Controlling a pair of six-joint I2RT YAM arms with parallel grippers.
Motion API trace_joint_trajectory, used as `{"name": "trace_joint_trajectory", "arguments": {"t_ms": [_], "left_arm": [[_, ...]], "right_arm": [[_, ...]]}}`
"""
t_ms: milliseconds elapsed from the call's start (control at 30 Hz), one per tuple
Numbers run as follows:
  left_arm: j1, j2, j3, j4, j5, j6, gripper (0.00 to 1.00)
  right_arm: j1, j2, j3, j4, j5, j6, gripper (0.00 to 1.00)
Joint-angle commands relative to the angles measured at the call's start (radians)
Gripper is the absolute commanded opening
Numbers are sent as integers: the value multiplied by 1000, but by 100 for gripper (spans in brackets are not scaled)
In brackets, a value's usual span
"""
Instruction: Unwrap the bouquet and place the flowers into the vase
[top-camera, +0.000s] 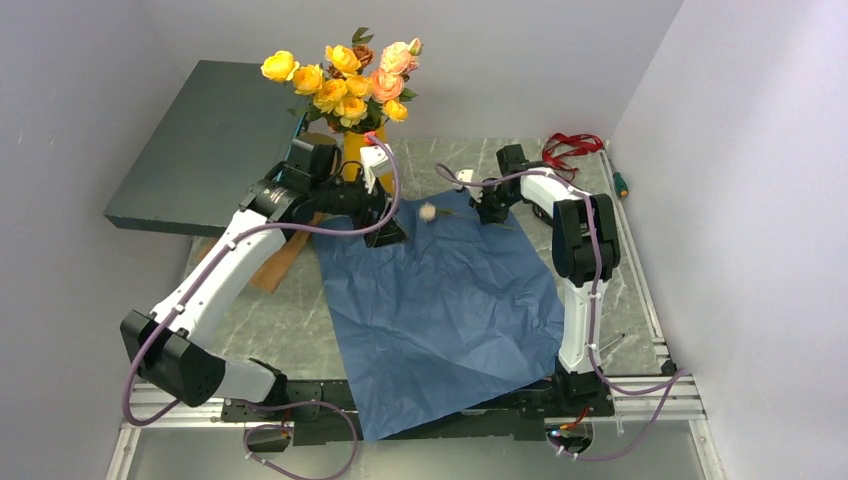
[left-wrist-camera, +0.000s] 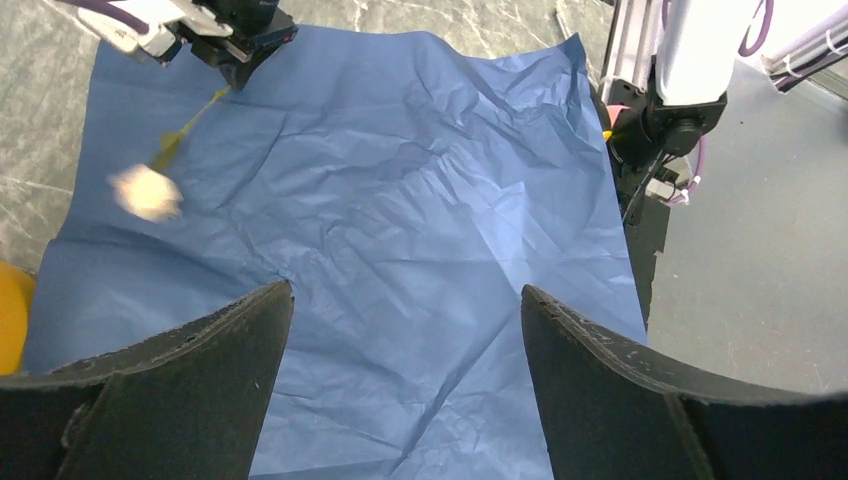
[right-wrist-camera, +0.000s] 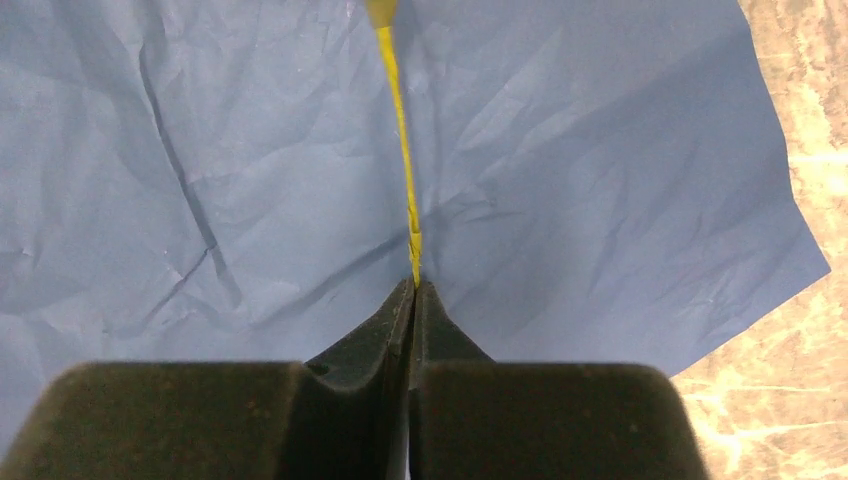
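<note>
The bouquet is undone: its blue paper (top-camera: 440, 310) lies flat on the table. Most of the flowers (top-camera: 345, 80) stand in the orange-yellow vase (top-camera: 353, 148) at the back, partly hidden by my left arm. One pale flower (top-camera: 430, 211) hangs just above the paper's far edge. My right gripper (top-camera: 478, 208) is shut on its thin yellow-green stem (right-wrist-camera: 403, 150), which runs straight out from the closed tips (right-wrist-camera: 414, 285). My left gripper (left-wrist-camera: 405, 300) is open over the paper with nothing between its fingers, close beside the vase (left-wrist-camera: 12, 315) and the pale flower (left-wrist-camera: 147, 192).
A red ribbon (top-camera: 572, 150) lies at the back right. A dark slab (top-camera: 210, 140) rests at the back left, with a wooden piece (top-camera: 280, 262) under my left arm. A small green-and-orange tool (top-camera: 621, 185) lies by the right wall.
</note>
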Motion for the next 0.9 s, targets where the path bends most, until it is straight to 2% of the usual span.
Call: {"name": "trace_joint_trajectory", "arguments": {"t_ms": [0,167,300,400,433,533,667,733,867], "left_arm": [[2,16,27,53,-25,-54,89],[33,0,-9,211,-46,-199,89],[74,-6,-30,417,-49,-356,89],[76,25,-7,521,-24,-466,88],[76,42,-2,557,-18,-513,87],[73,79,12,677,8,-635,85],[63,130,58,741,-6,-747,86],[61,155,72,777,-8,-805,86],[41,173,77,869,32,-846,86]], "right_arm": [[2,-35,2,6,-28,-39,0],[-33,-158,-27,32,-123,73,0],[-107,-323,-91,98,-331,326,0],[-116,-503,-247,247,-429,506,0],[-114,-568,-308,338,-444,630,0],[-102,-719,-442,544,-468,868,0],[-63,-871,-540,706,-455,1108,0],[-12,-923,-573,778,-423,1185,0],[67,-964,-584,794,-382,1239,0]]}}
